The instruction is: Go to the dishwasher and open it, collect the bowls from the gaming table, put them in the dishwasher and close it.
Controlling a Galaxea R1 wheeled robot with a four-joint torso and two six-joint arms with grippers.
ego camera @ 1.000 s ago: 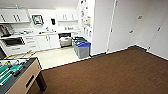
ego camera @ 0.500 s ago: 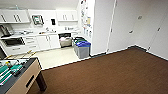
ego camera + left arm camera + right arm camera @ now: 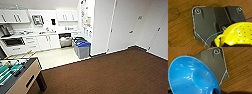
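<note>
Head view, left to right: foosball table at near left on brown carpet; white kitchen cabinets behind it; dishwasher set in the far run, door looks open, dark inside; grey bins with blue and green lids just beside it; white wall panels to the right. Left wrist: yellow perforated bowl at the left hand, grip can't tell. Right wrist: blue bowl at the right hand, grip can't tell.
</note>
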